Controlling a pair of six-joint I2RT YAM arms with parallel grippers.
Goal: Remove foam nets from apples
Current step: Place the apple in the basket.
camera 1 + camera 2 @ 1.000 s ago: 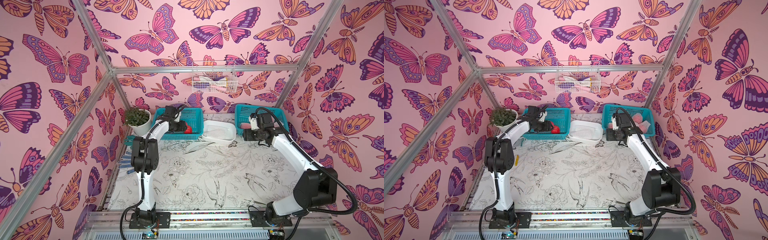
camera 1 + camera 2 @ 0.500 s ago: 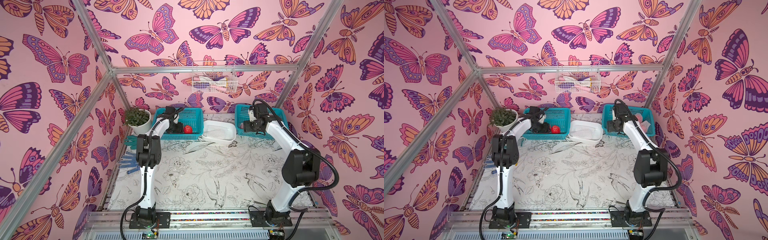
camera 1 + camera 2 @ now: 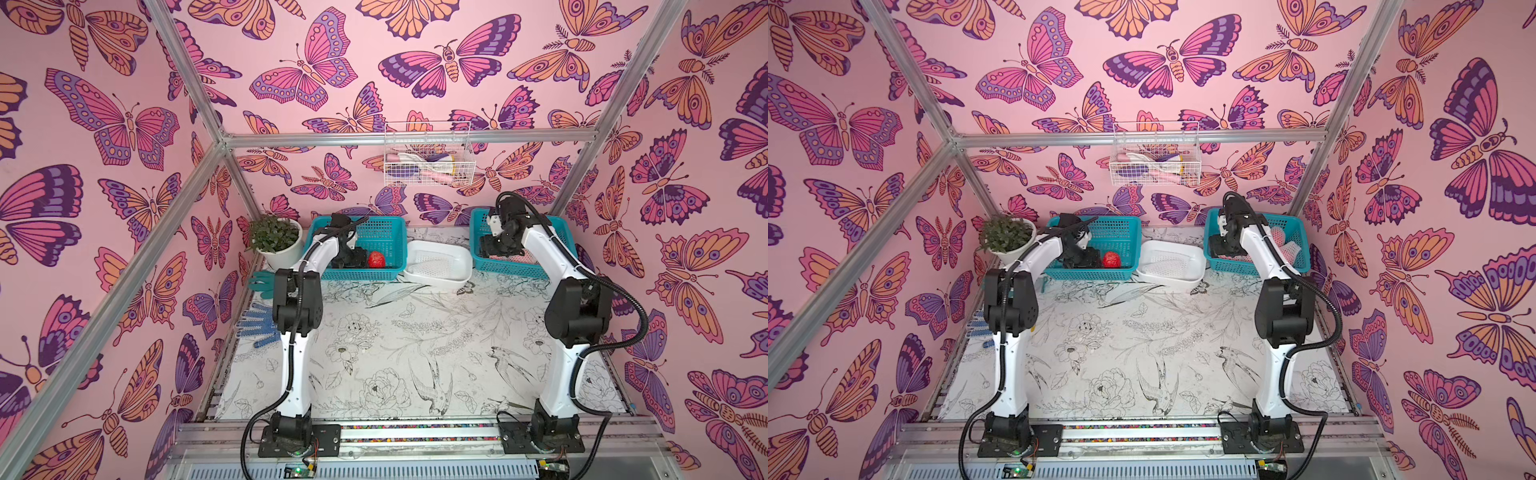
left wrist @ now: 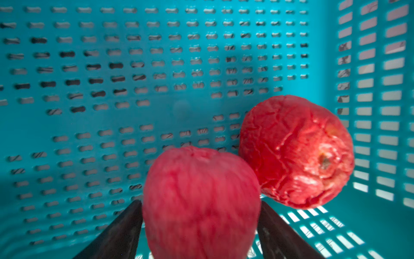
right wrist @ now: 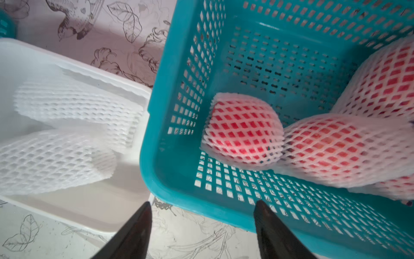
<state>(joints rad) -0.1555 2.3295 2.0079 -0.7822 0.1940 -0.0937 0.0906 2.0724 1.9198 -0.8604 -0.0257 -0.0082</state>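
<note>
In both top views: left gripper (image 3: 358,262) deep in left basket (image 3: 386,232), right gripper (image 3: 487,250) over right basket (image 3: 509,270).

Left wrist: jaws flanking a bare, firm apple (image 4: 201,201); gripping or just beside, cannot tell.

Right wrist: jaws spread, empty. Below, netted apples (image 5: 244,130); soft, light foam nets (image 5: 336,145), best pinched at a loose end.

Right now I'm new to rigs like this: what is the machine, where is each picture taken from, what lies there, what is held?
Two robot arms stand at the edge of a table, each with a two-fingered gripper. Both top views look down from above; each wrist view comes from a camera on one arm. At the back stand a left basket holding a wrinkled bare apple, a white tub with empty foam nets, and a right basket of netted apples. The left gripper has another wrinkled bare apple between its fingers; whether they grip it I cannot tell. The right gripper hangs open and empty over that basket's rim.
</note>
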